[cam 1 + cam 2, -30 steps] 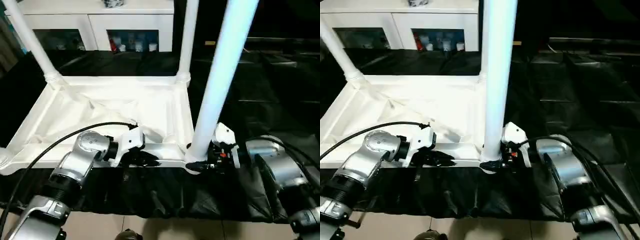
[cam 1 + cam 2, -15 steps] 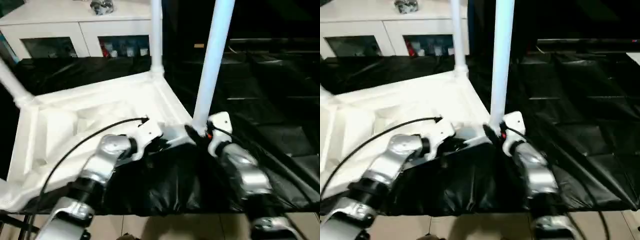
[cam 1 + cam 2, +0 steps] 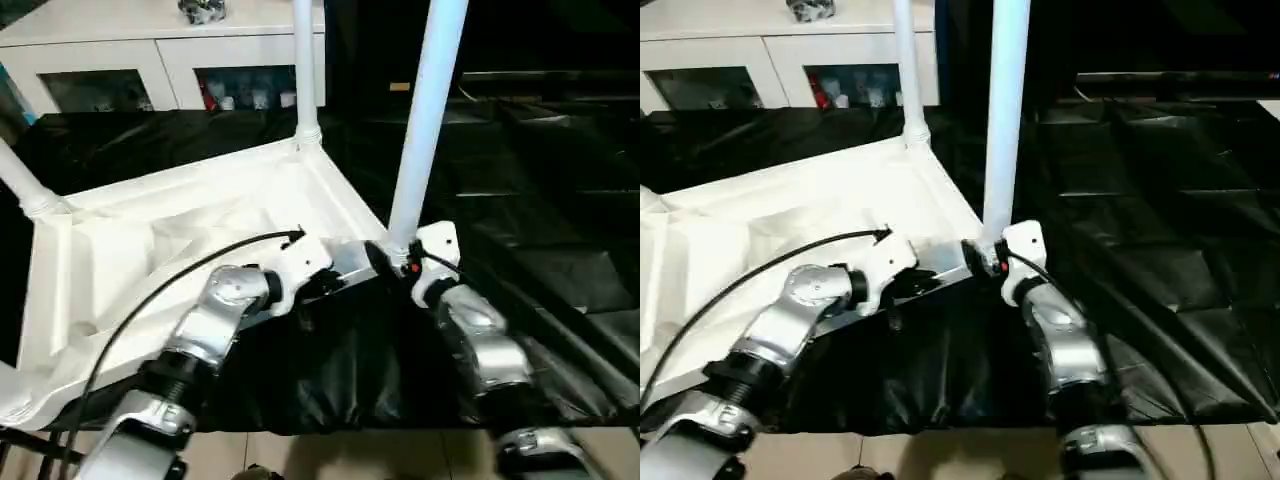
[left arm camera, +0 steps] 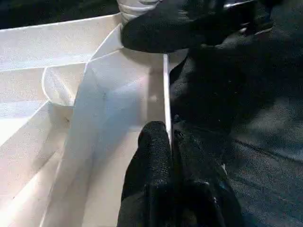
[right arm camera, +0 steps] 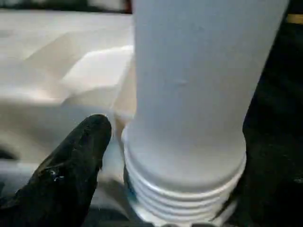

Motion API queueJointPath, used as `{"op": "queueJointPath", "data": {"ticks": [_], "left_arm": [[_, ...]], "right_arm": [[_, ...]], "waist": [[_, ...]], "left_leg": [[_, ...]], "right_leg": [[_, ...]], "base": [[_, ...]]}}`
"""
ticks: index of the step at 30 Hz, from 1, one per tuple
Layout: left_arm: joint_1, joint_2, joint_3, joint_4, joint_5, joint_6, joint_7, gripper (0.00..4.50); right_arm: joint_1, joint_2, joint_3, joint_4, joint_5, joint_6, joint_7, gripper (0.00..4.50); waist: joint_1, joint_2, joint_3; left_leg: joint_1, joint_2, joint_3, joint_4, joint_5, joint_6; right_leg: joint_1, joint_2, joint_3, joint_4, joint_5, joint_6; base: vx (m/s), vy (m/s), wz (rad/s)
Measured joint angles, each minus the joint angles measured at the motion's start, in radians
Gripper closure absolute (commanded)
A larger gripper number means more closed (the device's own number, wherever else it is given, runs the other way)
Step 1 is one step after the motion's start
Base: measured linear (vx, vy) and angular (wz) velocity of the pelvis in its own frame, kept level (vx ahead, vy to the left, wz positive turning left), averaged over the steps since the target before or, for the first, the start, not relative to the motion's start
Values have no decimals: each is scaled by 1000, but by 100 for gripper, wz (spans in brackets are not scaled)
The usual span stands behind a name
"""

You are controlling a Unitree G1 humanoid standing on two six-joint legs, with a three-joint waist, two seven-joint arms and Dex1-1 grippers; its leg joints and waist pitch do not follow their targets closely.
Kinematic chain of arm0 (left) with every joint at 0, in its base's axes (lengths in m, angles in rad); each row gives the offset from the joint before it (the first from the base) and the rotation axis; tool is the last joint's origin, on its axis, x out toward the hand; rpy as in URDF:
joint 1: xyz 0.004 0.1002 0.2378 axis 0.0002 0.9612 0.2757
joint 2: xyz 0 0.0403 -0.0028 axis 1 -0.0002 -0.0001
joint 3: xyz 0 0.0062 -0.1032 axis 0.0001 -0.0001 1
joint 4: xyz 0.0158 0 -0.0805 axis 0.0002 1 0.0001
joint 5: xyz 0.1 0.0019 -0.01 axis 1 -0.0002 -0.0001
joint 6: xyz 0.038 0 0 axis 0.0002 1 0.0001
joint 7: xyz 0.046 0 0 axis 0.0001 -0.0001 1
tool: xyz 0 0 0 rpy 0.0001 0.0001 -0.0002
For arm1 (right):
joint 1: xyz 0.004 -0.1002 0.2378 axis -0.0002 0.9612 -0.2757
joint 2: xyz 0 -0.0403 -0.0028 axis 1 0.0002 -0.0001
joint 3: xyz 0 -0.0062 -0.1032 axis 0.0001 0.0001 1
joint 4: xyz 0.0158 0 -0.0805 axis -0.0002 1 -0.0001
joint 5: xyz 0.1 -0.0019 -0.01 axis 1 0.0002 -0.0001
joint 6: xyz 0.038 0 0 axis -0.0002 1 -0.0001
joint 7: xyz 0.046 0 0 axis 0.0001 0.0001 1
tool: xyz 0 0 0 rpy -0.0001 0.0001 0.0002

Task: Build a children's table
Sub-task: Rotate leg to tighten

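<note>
We see the white tabletop (image 3: 190, 240) lying underside up on a black sheet (image 3: 520, 200), its ribs and raised rim facing us. Our left gripper (image 4: 171, 142) is pinched tight on the thin near rim of the tabletop: in the left wrist view one black finger sits inside the rim and the other outside, with the white edge running straight up between them. Just beyond this gripper, further along the same rim, sits the near right corner socket, and across that corner the dark shape of our right gripper (image 3: 392, 262) shows.

Our right gripper is at the foot of the near leg (image 3: 425, 110), which stands upright in that corner socket. In the right wrist view the leg's threaded collar (image 5: 184, 194) sits directly ahead of the gripper, with one black finger (image 5: 75, 156) beside it on the tabletop side, close to the collar. The other finger is hidden behind the leg, but the gripper is open, not clamped on the leg.

Beyond both grippers, a second leg (image 3: 303, 70) rises from the far right corner, and a third leg (image 3: 22, 180) leans out from the far left corner, well away from our left gripper. Past the tabletop stands a white cabinet (image 3: 150, 60) with glass doors.
</note>
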Motion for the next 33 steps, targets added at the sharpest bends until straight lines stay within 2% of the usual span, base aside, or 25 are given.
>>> {"op": "queueJointPath", "data": {"ticks": [4,10,14,17,26,29,33], "left_arm": [[11,52,6,-15,-40,-19,-116,450],[14,104,-7,-18,-69,-64,-224,450],[14,132,-11,-16,-78,-82,-272,450],[14,139,-11,-15,-80,-95,-283,450],[8,158,-11,11,-96,-120,-325,450],[8,149,-10,11,-101,-101,-322,450],[5,117,5,30,-83,-85,-243,450]], "right_arm": [[-13,-106,44,-3,33,3,273,52],[-31,-183,99,-18,60,16,507,52],[-44,-216,122,-16,67,14,609,67],[-55,-221,131,-12,67,13,627,79],[-45,-215,137,-19,81,21,650,140],[-19,-192,114,-30,91,26,616,167],[9,-124,62,-25,86,27,436,173]], "waist": [[7,0,0],[28,-1,1],[31,-3,1],[31,-4,1],[33,-5,1],[33,-5,0],[28,-5,-1]], "left_leg": [[-1,2,0,0,3,5],[-8,2,0,3,3,7],[-11,2,0,5,3,7],[-16,2,0,7,4,9],[-16,3,0,8,5,10],[-16,3,0,9,5,10],[-13,3,0,12,5,9]], "right_leg": [[-1,1,-2,0,-3,3],[-6,0,-3,1,-3,2],[-9,0,-3,3,-3,2],[-14,0,-3,6,-3,2],[-15,0,-3,8,-3,2],[-14,0,-3,9,-3,2],[-13,0,-1,13,-2,0]], "base": [[0,0,0],[0,0,0],[0,0,0],[0,0,0],[0,0,0],[0,0,0],[0,0,0]]}}
